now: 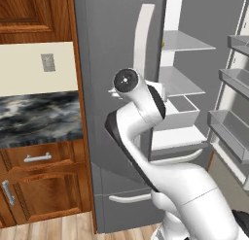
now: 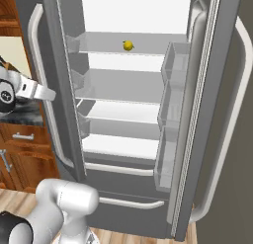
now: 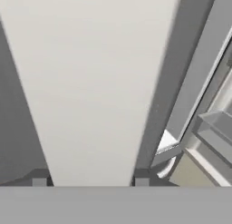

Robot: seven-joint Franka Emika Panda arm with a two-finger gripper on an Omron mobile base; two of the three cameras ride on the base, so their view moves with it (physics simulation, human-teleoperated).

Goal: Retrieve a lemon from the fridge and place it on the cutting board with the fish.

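Looking into the tall grey French-door fridge [image 2: 123, 154], the right door is swung wide open and you can see the white interior with its glass shelves. The small bright yellow round lemon [image 2: 128, 45] sits on the top glass shelf [image 2: 148, 43], roughly mid-width, toward the front, nothing touching it. The shelves below it look bare. The open door's inner side carries a column of grey bins [image 2: 170, 104], also visible in the left base view on the right edge.

The left door is partly open, and the white arm [image 1: 146, 137] is bent up right in front of it, elbow near the long white curved handle [image 1: 143, 35]. In the hand view that handle [image 3: 95, 82] fills the middle as a wide pale strip, with the two small dark finger tips [image 3: 40, 181] poking up on either side of its lower end, so the two-finger gripper [image 3: 90, 182] is spread and straddling the handle. Can't tell if the pads are actually touching it.

Left of the fridge there's a dark marbled countertop [image 1: 39, 117] over reddish wooden cabinets [image 1: 44, 185] with metal pulls.
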